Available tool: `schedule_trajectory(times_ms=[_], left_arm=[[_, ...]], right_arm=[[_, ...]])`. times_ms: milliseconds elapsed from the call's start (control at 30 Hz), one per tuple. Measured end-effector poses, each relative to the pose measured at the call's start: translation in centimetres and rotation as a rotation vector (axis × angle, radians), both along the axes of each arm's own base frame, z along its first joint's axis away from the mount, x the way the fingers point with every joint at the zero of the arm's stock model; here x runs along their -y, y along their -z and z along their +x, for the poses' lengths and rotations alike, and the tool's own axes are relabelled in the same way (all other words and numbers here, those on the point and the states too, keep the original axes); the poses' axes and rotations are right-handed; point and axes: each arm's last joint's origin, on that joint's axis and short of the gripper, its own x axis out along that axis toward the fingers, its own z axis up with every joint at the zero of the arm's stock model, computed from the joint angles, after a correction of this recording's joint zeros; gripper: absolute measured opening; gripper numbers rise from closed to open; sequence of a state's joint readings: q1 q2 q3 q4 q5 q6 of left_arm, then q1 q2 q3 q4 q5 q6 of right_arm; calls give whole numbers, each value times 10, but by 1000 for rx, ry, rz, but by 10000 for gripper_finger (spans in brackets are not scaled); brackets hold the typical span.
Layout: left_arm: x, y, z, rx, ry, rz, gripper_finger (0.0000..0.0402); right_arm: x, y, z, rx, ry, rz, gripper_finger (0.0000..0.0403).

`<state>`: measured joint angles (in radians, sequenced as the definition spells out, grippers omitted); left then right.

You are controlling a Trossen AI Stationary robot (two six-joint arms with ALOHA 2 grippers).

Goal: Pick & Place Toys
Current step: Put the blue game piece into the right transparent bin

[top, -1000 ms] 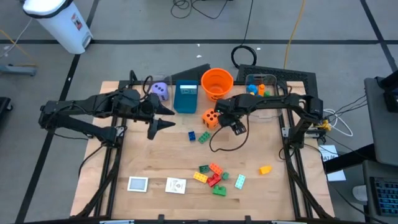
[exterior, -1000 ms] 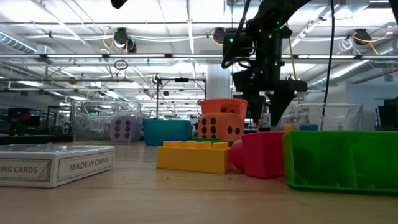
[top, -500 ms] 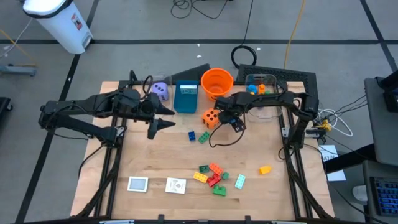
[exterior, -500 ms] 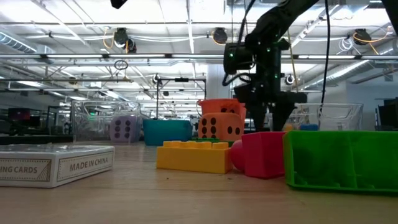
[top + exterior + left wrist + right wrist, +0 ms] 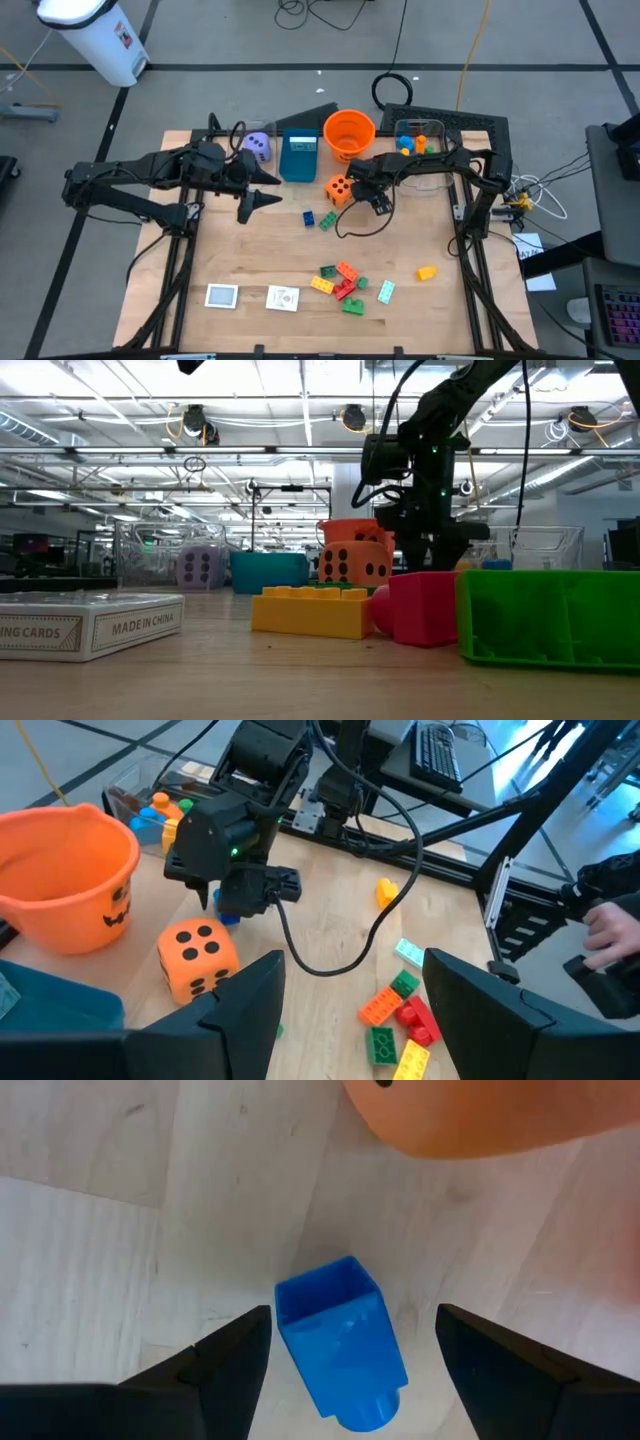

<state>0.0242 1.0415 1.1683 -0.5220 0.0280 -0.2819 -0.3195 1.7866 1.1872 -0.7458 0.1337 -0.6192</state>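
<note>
Blue brick (image 5: 340, 1342) on side, hollow end toward orange die (image 5: 480, 1115).

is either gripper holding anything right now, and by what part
Nothing is held. The right gripper is open, its fingers either side of a blue brick without touching it. The left gripper is open and empty.

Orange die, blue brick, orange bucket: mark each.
orange die (image 5: 195, 956): left wrist view, four-pip top face.
blue brick (image 5: 340, 1345): right wrist view, its side wall.
orange bucket (image 5: 349, 130): high view, inside floor.
</note>
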Motion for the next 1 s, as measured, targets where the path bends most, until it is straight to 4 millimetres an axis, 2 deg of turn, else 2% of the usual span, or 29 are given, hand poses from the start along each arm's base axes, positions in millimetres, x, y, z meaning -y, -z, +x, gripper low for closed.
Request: schedule_trajectory(times_ms=[667, 867, 1000], left_arm=[[0, 0, 0, 0, -11, -26, 246], [0, 0, 0, 1, -12, -29, 246], [0, 0, 0, 1, -12, -28, 246]], right_arm=[[-1, 6, -4, -7, -17, -2, 146], [1, 4, -3, -21, 13, -49, 141], [-1, -10, -2, 17, 11, -58, 145]])
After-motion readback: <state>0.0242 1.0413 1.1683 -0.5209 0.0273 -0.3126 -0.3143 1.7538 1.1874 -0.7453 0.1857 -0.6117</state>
